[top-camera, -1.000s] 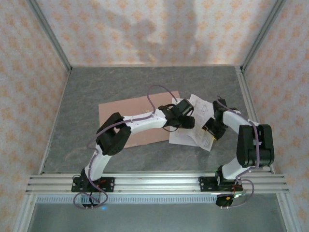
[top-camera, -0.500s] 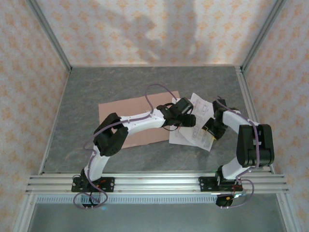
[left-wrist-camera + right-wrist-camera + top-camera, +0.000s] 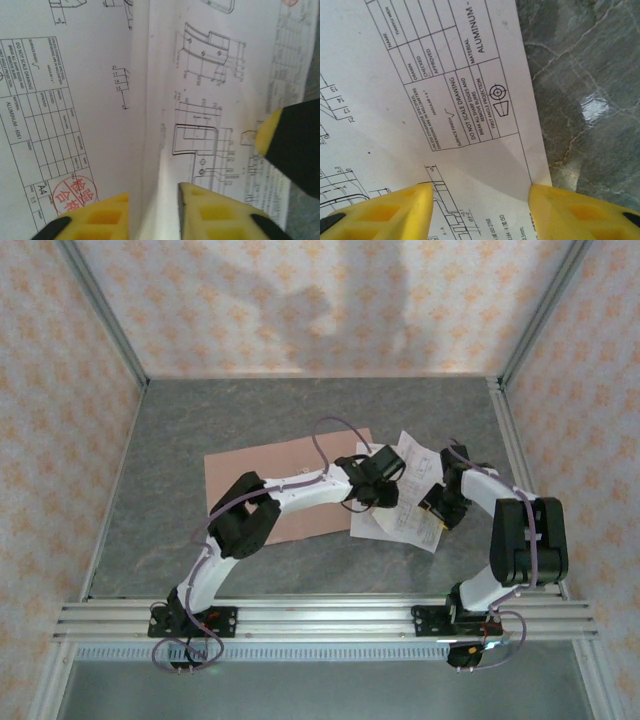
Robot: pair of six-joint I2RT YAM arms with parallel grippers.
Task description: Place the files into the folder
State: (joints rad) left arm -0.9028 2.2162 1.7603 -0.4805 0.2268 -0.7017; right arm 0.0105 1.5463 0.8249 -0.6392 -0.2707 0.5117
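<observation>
- The grey table carries everything. The folder lies flat near its middle, partly under the left arm.
- The files lie just beside the folder's right edge in a loose, skewed stack.
- These sheets look light, floppy and slippery on one another, so a pinch probably lifts only the top one. A buckled ridge or a free edge is the likely place to take hold.
- The left gripper is narrowed onto a raised fold of the top sheet.
- The right gripper stands apart and holds nothing, straddling a corner of the sheet.
</observation>
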